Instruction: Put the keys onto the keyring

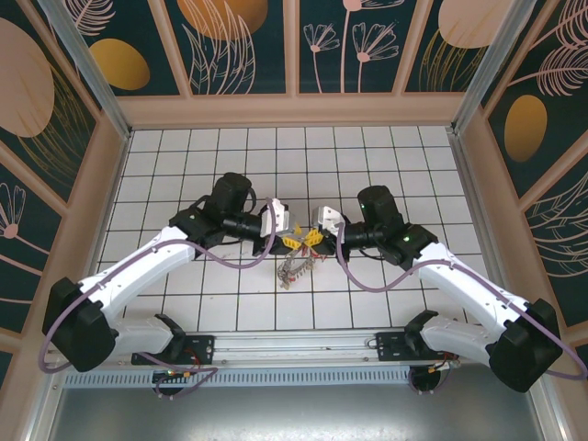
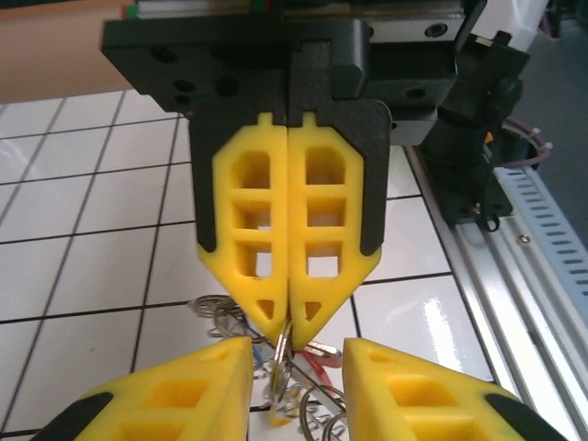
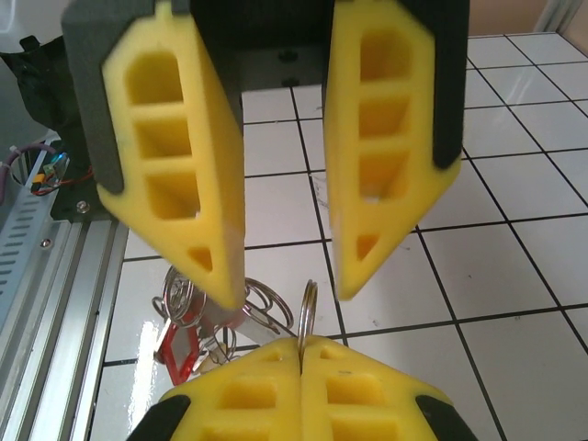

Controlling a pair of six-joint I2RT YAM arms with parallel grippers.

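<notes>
Keyring (image 3: pixel 308 308) is pinched edge-on at the tips of the right gripper (image 3: pixel 299 347), near table centre and well past the rail (image 1: pixel 294 347). In the right wrist view the fingers are pressed together with no gap, and the thin ring stands upright out of the seam. Keys (image 3: pixel 197 317) bunch low left of the ring as a tangle of small loops and metal pieces. A red tag (image 3: pixel 177 354) sits among them. I cannot tell whether the bunch rests on the tiles or hangs.

Left gripper (image 3: pixel 292 289) faces the right one tip to tip with its fingers apart, and the ring stands in the gap between them. One finger (image 3: pixel 216 266) ends right over the key bunch; I cannot tell whether it touches.

In the left wrist view, the left gripper (image 2: pixel 296 354) shows its two yellow fingers spread at the bottom edge. Right gripper (image 2: pixel 290 323) is opposite, closed on the ring (image 2: pixel 282 349), with loops and a bit of red below.

From the top view, both grippers meet over the white tiled table (image 1: pixel 276 165), left (image 1: pixel 294 241) and right (image 1: pixel 314 238) just beside each other. The key bunch (image 1: pixel 294 268) trails from them toward the near side. Far half of the table is bare tiles up to the patterned back wall (image 1: pixel 294 46).
</notes>
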